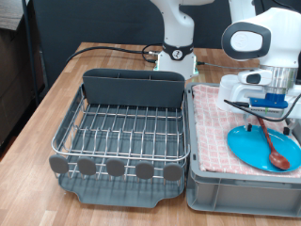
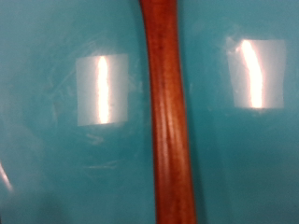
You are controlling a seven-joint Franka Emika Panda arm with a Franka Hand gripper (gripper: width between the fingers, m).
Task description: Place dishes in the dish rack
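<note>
Exterior view only: dish rack (image 1: 122,132) on counter (image 1: 56,89), well apart from claw (image 1: 271,110) toward exterior view's left, no dishes visible in it. Claw low over grey crate (image 1: 240,184), plate (image 1: 254,149) and wooden spoon (image 1: 275,151) just below. Wrist view fills with spoon handle (image 2: 168,112) lying across blue plate (image 2: 65,121). Arm bent over crate, claw pointing down. Claw opening: fully open.

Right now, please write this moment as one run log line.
gripper: above wooden spoon, jaws open | spoon: lying on blue plate | plate: in cloth-lined crate | dish rack: no dishes seen
</note>
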